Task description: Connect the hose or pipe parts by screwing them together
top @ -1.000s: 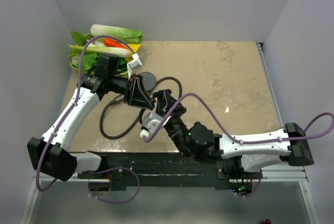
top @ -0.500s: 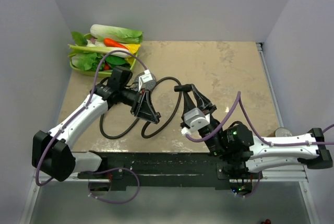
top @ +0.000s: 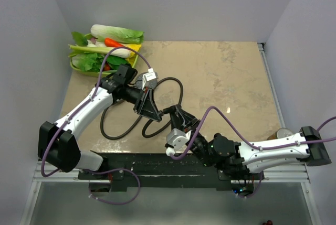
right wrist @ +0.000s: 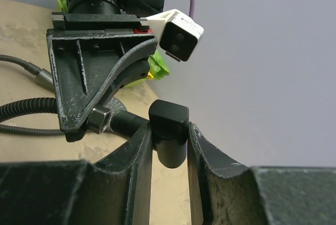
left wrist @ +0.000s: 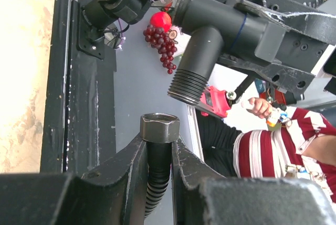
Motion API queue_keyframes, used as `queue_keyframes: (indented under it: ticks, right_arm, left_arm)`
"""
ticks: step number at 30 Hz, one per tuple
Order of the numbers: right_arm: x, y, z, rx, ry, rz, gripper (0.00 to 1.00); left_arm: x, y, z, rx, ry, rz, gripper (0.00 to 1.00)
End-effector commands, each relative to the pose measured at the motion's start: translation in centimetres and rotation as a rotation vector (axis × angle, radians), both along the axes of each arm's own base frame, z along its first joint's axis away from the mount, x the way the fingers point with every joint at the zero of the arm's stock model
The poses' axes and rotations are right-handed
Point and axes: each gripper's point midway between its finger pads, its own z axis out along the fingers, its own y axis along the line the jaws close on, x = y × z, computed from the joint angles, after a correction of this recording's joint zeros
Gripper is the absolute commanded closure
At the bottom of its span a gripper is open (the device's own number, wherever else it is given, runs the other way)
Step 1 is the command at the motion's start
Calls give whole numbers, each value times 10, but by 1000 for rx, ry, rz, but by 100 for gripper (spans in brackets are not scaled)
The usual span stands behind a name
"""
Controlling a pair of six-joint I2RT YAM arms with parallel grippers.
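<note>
The left claw (left wrist: 159, 149) is clamped on the hose (left wrist: 156, 183) just under its nut (left wrist: 160, 128). The right claw (right wrist: 169, 138) is clamped on the shower head (left wrist: 207, 36). The head's screw end is just beside the nut, not touching it. Both are held up above the table (top: 236, 78), toward its near edge.

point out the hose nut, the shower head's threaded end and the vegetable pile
hose nut (left wrist: 160, 128), left wrist view, on the hex side face
shower head's threaded end (left wrist: 188, 85), left wrist view, on the thread rings
vegetable pile (top: 113, 33), top external view, on the pale cabbage at the back
</note>
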Motion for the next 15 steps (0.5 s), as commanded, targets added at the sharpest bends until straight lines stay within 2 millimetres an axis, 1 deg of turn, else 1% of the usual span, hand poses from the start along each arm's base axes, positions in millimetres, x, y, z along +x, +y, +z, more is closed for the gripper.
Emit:
queue_keyframes:
  ticks: [1, 6, 15]
  right_arm:
    - [-3, -1, 21, 108, -1, 27, 100]
    - [-4, 4, 14, 105, 9, 37, 100]
    - [-10, 11, 8, 111, 29, 56, 100]
  left_arm:
    - [-23, 9, 49, -214, 26, -136, 100]
    - [-26, 8, 51, -217, 18, -145, 100]
    - [-30, 8, 55, -227, -8, -158, 100]
